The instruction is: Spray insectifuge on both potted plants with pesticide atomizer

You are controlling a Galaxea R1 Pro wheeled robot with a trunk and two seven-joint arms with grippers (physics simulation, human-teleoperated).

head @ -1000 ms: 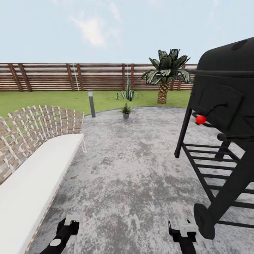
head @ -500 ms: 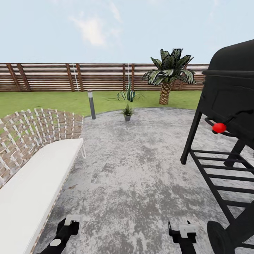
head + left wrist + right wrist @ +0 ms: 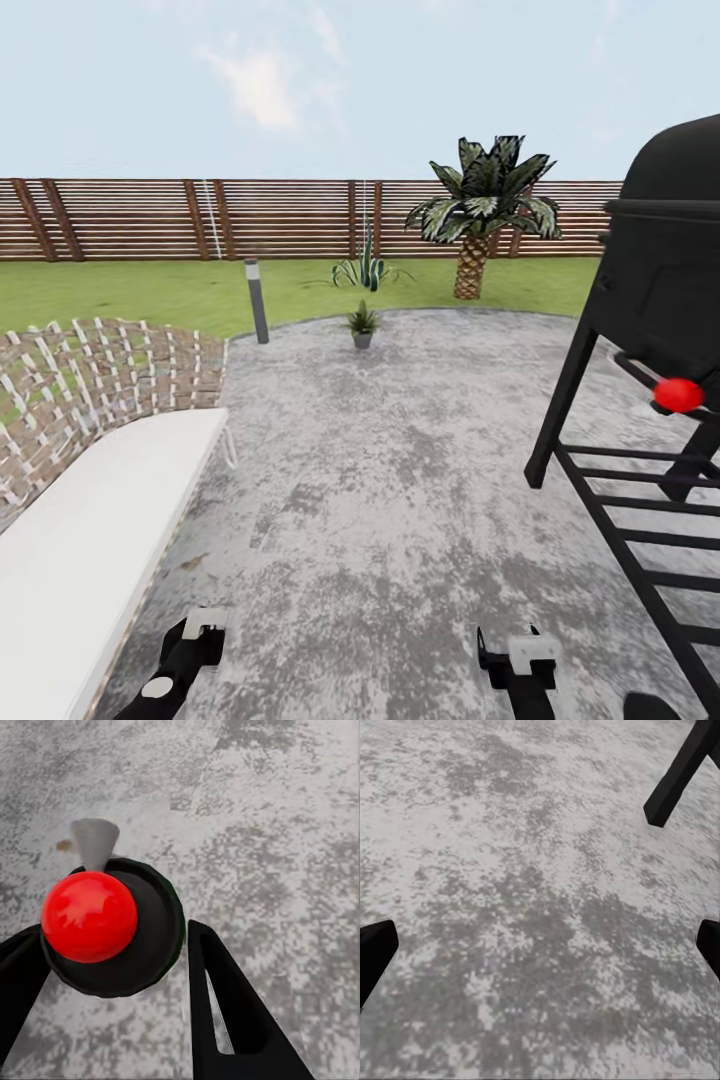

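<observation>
At the far left of the head view a woven lounger (image 3: pixel 95 385) with a white cushion (image 3: pixel 90 560) runs along the edge of the grey speckled paving (image 3: pixel 400 480). The left gripper (image 3: pixel 205 622) hangs low over that paving, arm reaching forward and down; in the left wrist view its dark fingers (image 3: pixel 232 1020) stand apart with a black disc carrying a red ball (image 3: pixel 90 916) between them, and whether they touch it cannot be told. Beyond, a grey bollard lamp (image 3: pixel 257 300) stands at the lawn's edge. A potted plant (image 3: pixel 362 325) sits upright near the paving's far rim, its leaves fanning upward, well apart from both grippers. Behind it are a striped agave (image 3: pixel 366 268), a palm (image 3: pixel 482 215) and the wooden slat fence (image 3: pixel 200 218). The right gripper (image 3: pixel 522 650) is likewise held low and forward; the right wrist view shows its fingertips (image 3: pixel 375 952) spread wide over bare paving, nothing between them. A black grill (image 3: pixel 660 330) with a red knob (image 3: pixel 678 394) stands at right.
</observation>
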